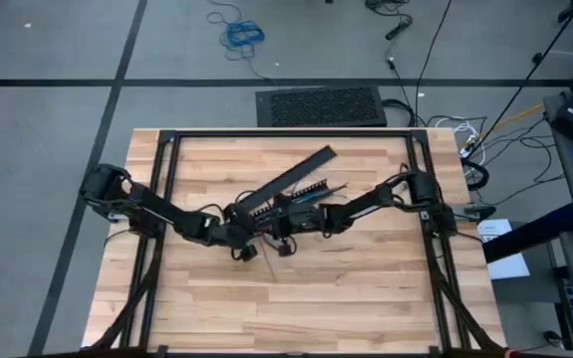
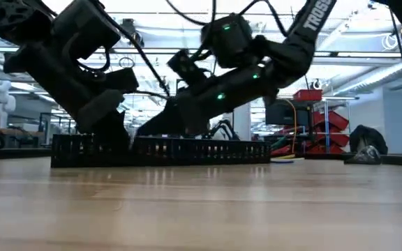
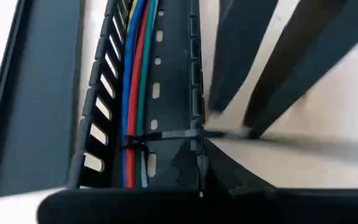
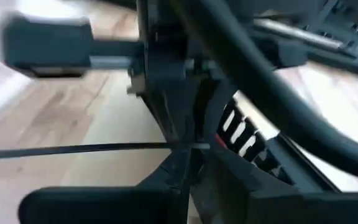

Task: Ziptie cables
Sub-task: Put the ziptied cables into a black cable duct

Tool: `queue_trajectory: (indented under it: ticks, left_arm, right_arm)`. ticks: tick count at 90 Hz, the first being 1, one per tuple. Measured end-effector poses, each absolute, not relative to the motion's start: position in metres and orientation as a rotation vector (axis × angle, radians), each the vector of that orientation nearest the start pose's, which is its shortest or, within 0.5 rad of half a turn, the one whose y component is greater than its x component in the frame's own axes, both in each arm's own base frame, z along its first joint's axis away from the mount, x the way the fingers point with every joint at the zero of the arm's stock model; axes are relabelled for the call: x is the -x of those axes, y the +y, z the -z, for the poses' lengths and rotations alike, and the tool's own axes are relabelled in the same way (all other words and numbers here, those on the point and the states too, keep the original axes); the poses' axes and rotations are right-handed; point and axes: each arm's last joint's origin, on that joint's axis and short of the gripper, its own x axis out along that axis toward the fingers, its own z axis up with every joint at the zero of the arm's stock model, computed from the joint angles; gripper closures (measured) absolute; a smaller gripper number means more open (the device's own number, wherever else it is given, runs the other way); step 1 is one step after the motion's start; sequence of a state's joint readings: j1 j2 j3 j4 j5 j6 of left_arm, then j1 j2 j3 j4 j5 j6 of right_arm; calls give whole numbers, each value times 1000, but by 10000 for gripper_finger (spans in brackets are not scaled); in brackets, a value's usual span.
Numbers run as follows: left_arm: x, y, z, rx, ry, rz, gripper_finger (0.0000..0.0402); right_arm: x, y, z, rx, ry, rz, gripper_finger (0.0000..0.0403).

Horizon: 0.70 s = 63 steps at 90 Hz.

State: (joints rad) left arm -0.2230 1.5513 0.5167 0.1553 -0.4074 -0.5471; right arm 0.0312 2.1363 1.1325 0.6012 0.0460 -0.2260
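The cables [image 3: 135, 74], blue, red, green and yellow wires, lie lengthwise inside the black slotted bar [image 1: 301, 191], which rests on the wooden table [image 1: 366, 298]. A thin black zip tie [image 3: 160, 135] loops across the cables, and its tail [image 4: 73, 149] runs out sideways over the table. My left gripper [image 3: 201, 171] is shut at the bar's side wall beside the tie. My right gripper [image 4: 185, 158] comes down next to it, shut on the tie's tail. A flat black lid strip [image 1: 291, 177] lies slanted against the bar. My left gripper pinches the slotted bar's side wall [image 3: 196, 149] between its two fingers, right beside the zip tie loop. The bar stays flat on the table. My right gripper pinches the zip tie's tail [image 4: 166, 147] just outside the bar wall, between its two fingers [image 3: 229, 93], which slant down from above. The tail lies across the fingers and stretches straight out past them.
A black frame [image 1: 167, 179] borders the tabletop on the left, far and right sides. Bare wood lies toward the near edge. Beyond the far edge a black floor mat [image 1: 321, 106] and loose cords lie on the floor.
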Motion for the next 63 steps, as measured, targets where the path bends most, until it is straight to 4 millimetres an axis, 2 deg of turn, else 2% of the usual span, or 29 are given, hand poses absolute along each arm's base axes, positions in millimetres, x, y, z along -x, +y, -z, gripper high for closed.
queue_trajectory:
  ticks: [22,38,63]
  left_arm:
    - [-248,-45,-114,302,763,-386,400]
    - [-238,-43,-106,375,777,-406,401]
    - [-229,-38,-97,454,773,-406,401]
  right_arm:
    - [-434,20,-115,246,430,-27,353]
    - [-433,26,-120,310,438,77,353]
    - [-431,34,-120,366,451,80,353]
